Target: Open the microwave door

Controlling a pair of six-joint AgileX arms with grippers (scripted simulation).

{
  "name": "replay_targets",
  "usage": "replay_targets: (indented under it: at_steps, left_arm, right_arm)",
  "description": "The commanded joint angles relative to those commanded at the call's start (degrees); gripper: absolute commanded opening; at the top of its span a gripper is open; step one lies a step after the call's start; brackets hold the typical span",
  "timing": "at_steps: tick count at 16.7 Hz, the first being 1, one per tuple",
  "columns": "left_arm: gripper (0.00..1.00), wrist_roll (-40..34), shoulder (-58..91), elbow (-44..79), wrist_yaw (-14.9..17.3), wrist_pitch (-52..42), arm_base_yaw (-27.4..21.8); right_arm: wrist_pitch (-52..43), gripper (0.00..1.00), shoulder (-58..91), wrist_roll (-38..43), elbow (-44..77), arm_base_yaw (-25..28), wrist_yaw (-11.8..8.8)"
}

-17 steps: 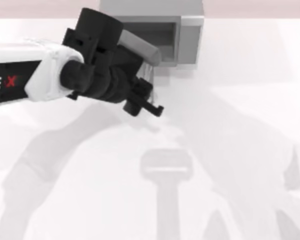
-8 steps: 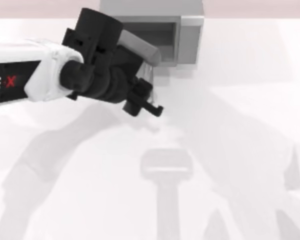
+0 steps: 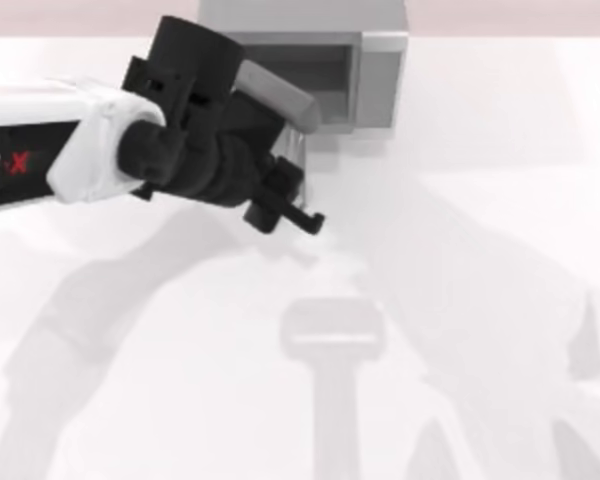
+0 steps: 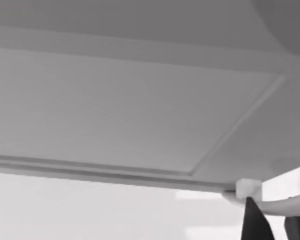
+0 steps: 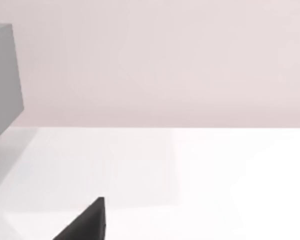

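The microwave door [image 3: 280,98] stands swung open, just behind the left end effector [image 3: 298,212], whose fingers' state cannot be told. The right arm is out of the top view.

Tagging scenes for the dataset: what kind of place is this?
Probably a rendered tabletop test scene, not a real kitchen: a bare white table, a boxy grey microwave with its door swung open, a plain pink backdrop, and the left tool beside the door.

silver-grey microwave door [image 3: 280,95], swung partly open
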Motion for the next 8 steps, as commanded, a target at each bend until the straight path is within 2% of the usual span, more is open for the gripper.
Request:
replay_targets:
  at_steps: [5, 8]
  left_arm:
    - [0.0, 2.96, -0.76, -0.6, 1.83, -0.41, 1.51]
    - [0.0, 2.97, -0.76, -0.6, 1.84, -0.42, 1.51]
  right_arm:
    - [0.0, 1.0, 0.0, 0.0, 0.0, 0.0, 0.0]
    - [0.0, 1.0, 0.0, 0.0, 0.0, 0.0, 0.0]
